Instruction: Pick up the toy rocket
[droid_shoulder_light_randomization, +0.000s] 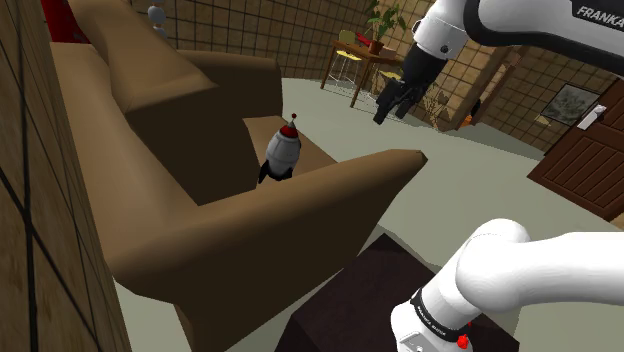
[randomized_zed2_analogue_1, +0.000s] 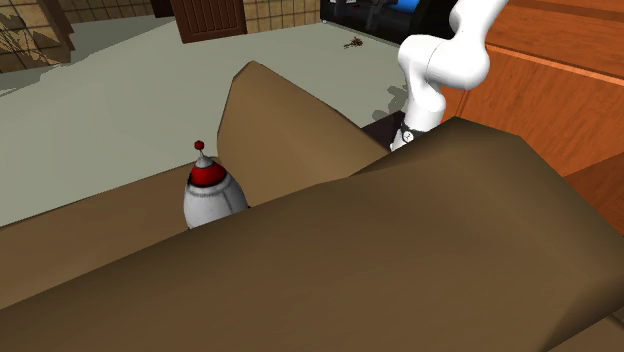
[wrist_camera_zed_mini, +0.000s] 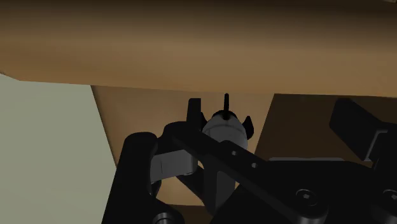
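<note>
My gripper hung high, jaws spread, holding nothing. Toy rocket stood upright on the sofa, well apart

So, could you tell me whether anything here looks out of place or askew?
Nothing stands out. The grey toy rocket with a red band stands upright on the brown sofa, and the black two-finger gripper hangs in the air apart from it.

Toy rocket: stubby grey body with a red band below a grey nose cone. A thin antenna on top ends in a small red ball, and black fins sit at the base. Stands upright, nose up, on the seat of a brown sofa, just beside one armrest. Free-standing, nothing touching it.
</note>
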